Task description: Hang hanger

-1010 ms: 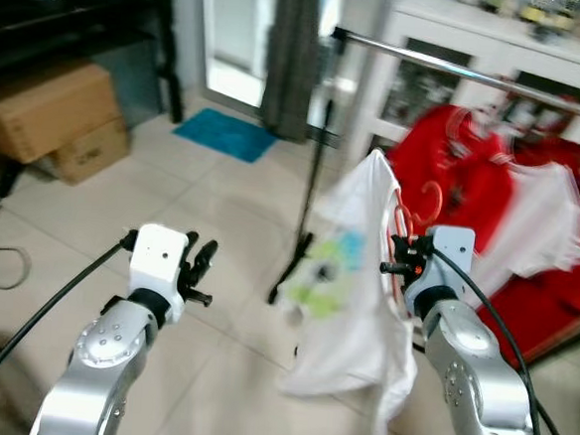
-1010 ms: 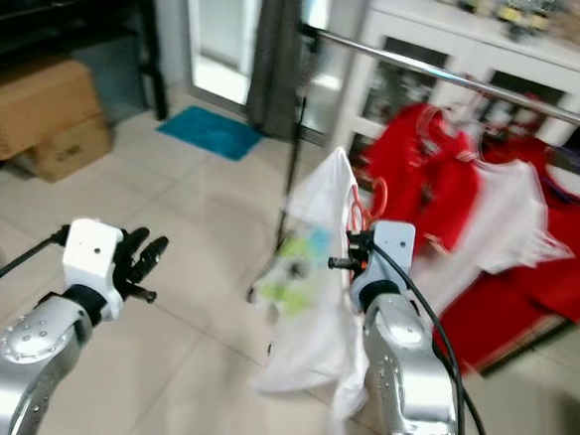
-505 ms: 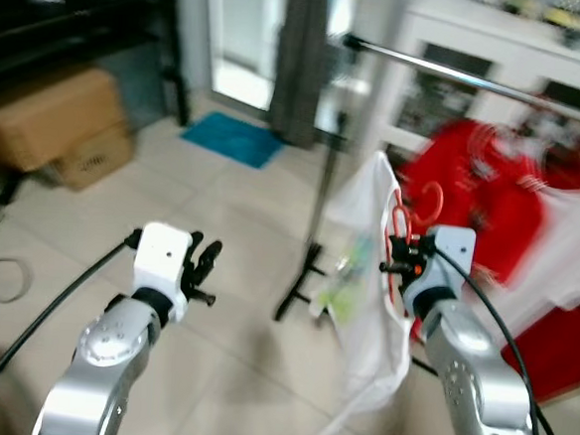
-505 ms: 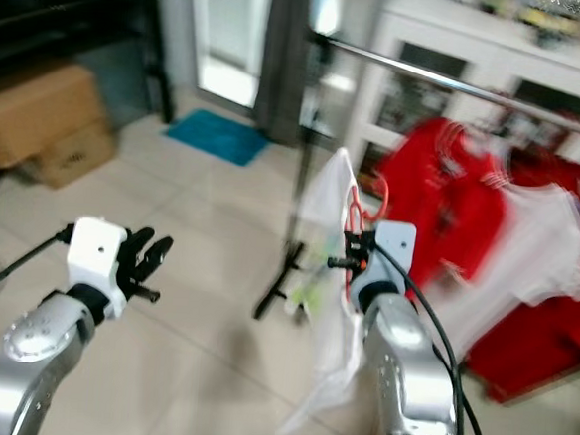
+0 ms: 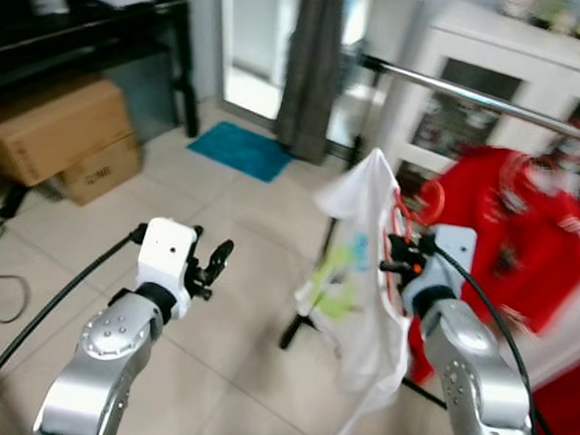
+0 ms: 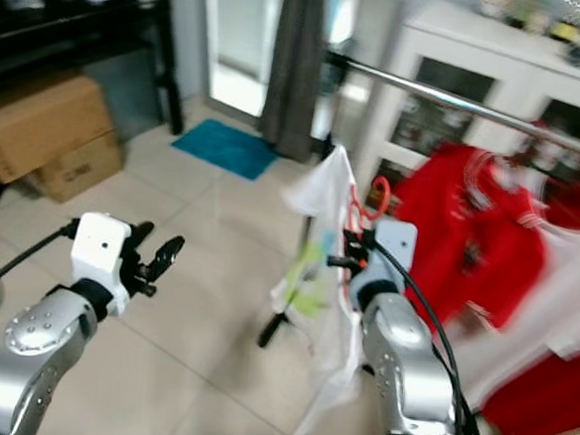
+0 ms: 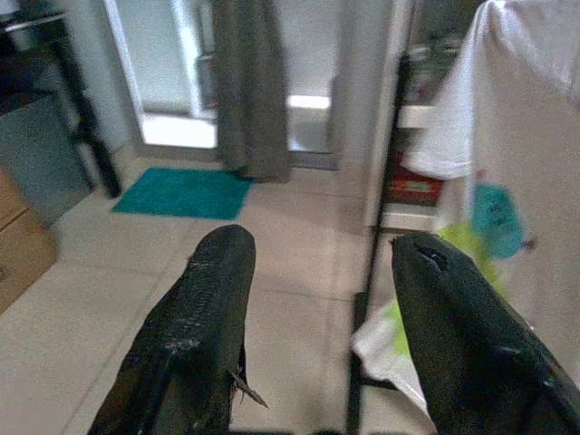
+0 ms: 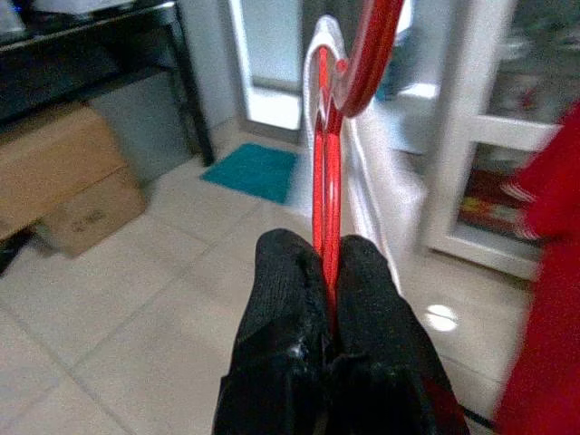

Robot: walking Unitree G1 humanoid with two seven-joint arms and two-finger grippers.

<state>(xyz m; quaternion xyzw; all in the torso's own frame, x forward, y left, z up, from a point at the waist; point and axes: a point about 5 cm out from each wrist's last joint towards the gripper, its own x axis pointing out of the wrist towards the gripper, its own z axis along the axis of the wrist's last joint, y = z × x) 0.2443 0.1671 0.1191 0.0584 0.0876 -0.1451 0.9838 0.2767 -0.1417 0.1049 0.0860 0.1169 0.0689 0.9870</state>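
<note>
One red hanger (image 8: 326, 172) with white shirt (image 5: 360, 282), pinched in right gripper (image 8: 328, 272), below and short of one rail (image 5: 478, 94). Left gripper (image 7: 317, 317) spread wide, empty, over open floor (image 5: 241, 204).

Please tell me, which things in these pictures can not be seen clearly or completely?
- Red clothes on the metal rail: blurred in the eye views, so their hangers are unclear.
- Print on the white shirt: too smeared to read.
- Red hanger: its hook is cut by the right wrist view's edge; the right gripper covers its lower part.
- Metal rail: runs out of frame.
</note>
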